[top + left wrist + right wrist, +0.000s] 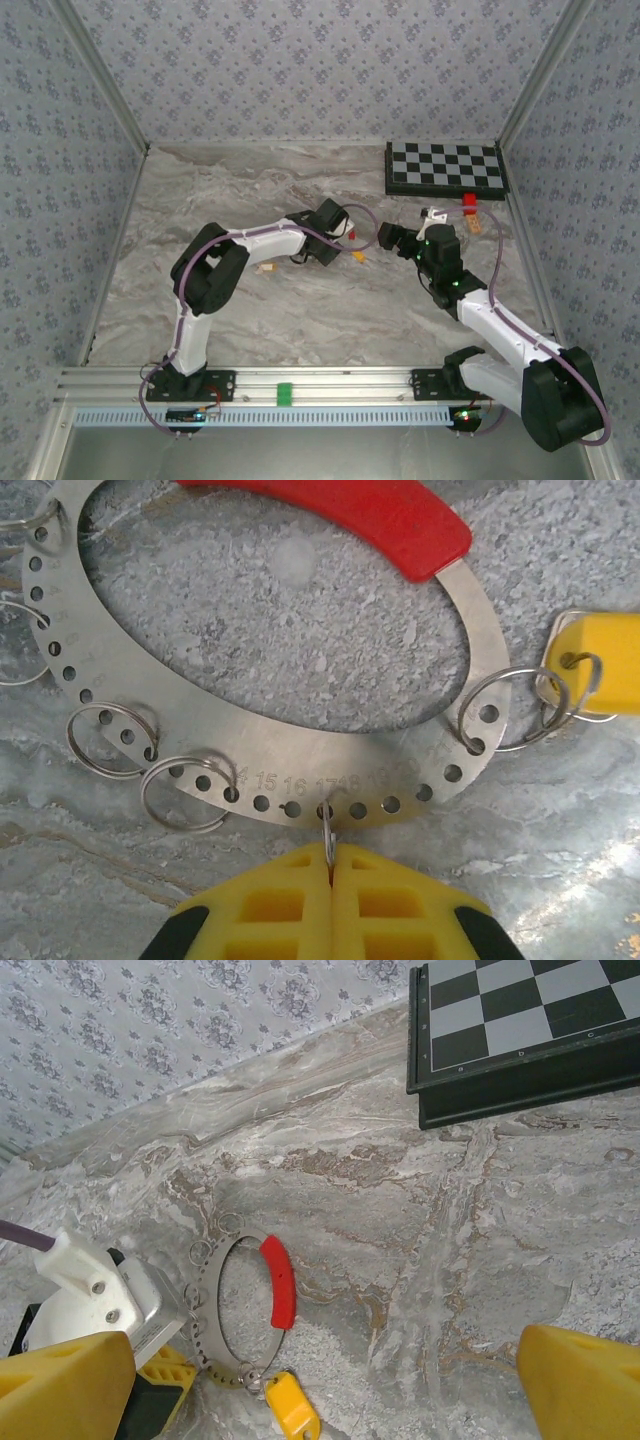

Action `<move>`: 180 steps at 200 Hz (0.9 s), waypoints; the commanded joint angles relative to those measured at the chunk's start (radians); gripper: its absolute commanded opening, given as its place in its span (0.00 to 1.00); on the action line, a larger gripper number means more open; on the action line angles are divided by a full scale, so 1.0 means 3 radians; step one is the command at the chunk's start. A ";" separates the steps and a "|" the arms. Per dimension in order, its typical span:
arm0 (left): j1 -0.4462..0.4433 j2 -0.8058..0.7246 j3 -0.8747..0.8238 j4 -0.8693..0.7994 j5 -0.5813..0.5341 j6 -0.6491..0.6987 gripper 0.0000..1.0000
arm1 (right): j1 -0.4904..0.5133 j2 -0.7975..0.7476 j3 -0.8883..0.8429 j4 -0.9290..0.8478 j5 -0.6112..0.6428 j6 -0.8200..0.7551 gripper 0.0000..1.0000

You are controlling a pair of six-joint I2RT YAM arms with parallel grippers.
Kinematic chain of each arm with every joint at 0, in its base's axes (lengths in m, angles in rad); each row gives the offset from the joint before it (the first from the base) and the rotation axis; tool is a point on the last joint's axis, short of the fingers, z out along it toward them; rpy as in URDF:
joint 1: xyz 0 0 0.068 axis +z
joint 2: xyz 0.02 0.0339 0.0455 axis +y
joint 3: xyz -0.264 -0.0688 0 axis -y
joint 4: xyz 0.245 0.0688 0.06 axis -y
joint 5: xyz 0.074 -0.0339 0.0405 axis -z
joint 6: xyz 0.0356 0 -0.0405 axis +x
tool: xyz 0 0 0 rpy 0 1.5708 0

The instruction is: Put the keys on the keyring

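Observation:
The keyring (300, 770) is a flat silvery oval band pierced with holes, with a curved red tag (380, 515) and several small split rings hanging from it. My left gripper (330, 855) is shut on one small split ring (327, 825) at the band's near edge. The orange-yellow key (600, 665) hangs from another split ring at the right. In the right wrist view the keyring (205, 1330), its red tag (280, 1282) and the yellow key (292, 1407) lie below my right gripper (330, 1390), which is open wide and empty. A pale tan key (266, 268) lies by the left arm.
A black-and-white chessboard (445, 167) sits at the back right, with a red block (469, 200) and a small tan piece (476, 225) in front of it. Patterned walls close in the marble table (300, 320) on three sides.

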 commanded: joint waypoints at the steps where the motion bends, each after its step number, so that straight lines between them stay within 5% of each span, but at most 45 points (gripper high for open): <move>1: -0.0020 -0.0202 -0.0053 -0.0114 -0.0071 0.0000 0.00 | 0.0022 -0.0003 -0.0004 0.0015 0.0019 0.0025 1.00; 129: -0.0026 -0.1254 -0.0307 0.0231 -0.0061 -0.0085 0.00 | 0.0119 -0.0151 -0.0125 0.0355 -0.0238 -0.0170 0.96; 180: 0.0196 -0.1782 -0.0511 0.0402 0.0940 -0.0193 0.00 | 0.0187 -0.0165 -0.0033 0.0591 -0.0881 -0.0469 0.75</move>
